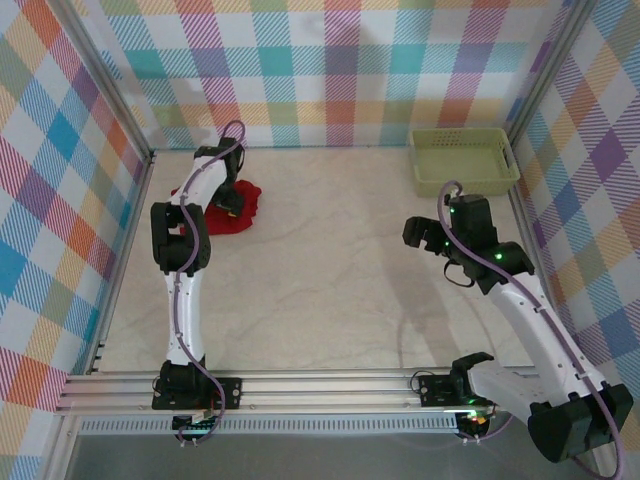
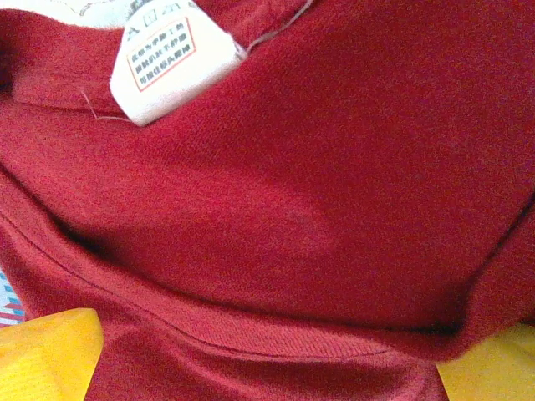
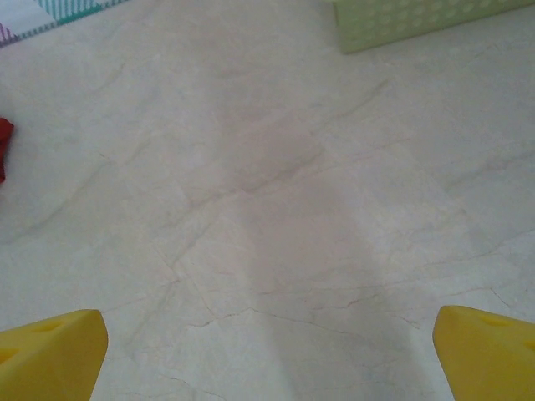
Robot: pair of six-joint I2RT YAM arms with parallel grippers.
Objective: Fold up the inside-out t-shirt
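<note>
The inside-out t-shirt [image 1: 243,210] lies crumpled in a deep-red heap at the far left of the table. My left gripper [image 1: 229,198] is down on the heap. In the left wrist view the red cloth [image 2: 318,192] is very close, with its white care label [image 2: 171,63] at the top. The yellow fingertips [image 2: 50,355] stand wide apart at the bottom corners, open, with a seam fold lying between them. My right gripper [image 1: 425,238] hovers over bare table on the right. It is open [image 3: 267,355] with nothing between its fingers. A red edge of the t-shirt [image 3: 3,149] shows at the left.
A pale green plastic basket [image 1: 463,160] stands at the back right, and its wall [image 3: 418,21] is ahead of my right gripper. Metal frame posts and checked walls close in the table. A rail [image 1: 300,385] runs along the near edge.
</note>
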